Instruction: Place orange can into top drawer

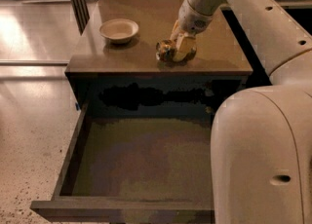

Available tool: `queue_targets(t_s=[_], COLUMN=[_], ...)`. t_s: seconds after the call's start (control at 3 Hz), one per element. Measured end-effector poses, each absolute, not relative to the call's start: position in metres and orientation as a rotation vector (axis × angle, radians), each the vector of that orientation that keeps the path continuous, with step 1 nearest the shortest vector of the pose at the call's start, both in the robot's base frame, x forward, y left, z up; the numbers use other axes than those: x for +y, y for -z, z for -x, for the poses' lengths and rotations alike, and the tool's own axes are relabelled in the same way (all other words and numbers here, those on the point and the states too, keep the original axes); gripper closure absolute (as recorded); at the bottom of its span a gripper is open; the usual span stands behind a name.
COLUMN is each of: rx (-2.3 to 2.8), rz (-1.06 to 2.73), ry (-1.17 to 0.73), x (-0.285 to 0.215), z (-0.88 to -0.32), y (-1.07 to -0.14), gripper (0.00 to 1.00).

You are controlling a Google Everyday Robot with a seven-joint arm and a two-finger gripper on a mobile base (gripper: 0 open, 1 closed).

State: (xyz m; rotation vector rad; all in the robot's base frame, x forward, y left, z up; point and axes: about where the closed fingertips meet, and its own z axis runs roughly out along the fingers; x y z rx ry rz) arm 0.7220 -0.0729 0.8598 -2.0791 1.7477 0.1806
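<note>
The orange can point(165, 51) lies on its side on the brown cabinet top point(146, 13), near the front edge, right of the middle. My gripper point(179, 48) comes down on it from the upper right, and its pale fingers point(184, 46) are closed around the can's right part. The can's shiny end faces left. The can still rests on the cabinet top. The top drawer point(68, 169) is pulled wide open below the cabinet's front, and nothing shows inside it.
A pale round bowl point(119, 29) stands on the cabinet top to the left of the can. My white arm and body point(263, 155) cover the drawer's right side. Pale speckled floor point(29, 135) lies to the left.
</note>
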Motion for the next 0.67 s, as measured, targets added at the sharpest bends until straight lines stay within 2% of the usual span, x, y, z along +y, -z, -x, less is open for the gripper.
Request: queue_targets(t_s=[0.33, 0.67], rx=[1.72, 1.719], rz=[1.942, 1.809], ry=[-0.238, -0.256], x=[-0.088, -0.095], z=[-0.69, -0.633], y=[-0.9, -0.944], gripper=[1.0, 1.0])
